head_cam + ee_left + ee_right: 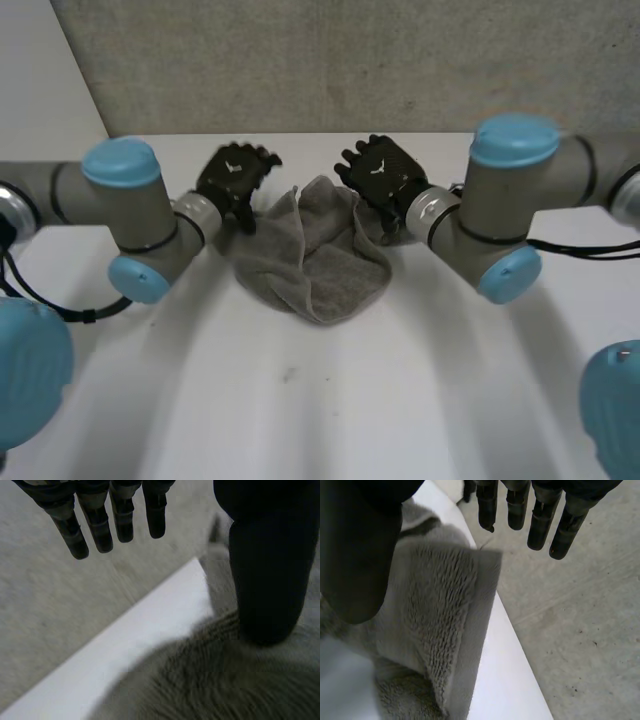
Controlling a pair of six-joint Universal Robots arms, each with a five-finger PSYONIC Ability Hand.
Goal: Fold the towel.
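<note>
Towel (315, 255) edges hide behind left robot hand (235, 178) and right robot hand (380, 172).

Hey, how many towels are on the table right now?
1. The grey towel lies bunched at the far side of the table, between the left hand and the right hand, both open. A second cloth could be hidden in its folds.
</note>
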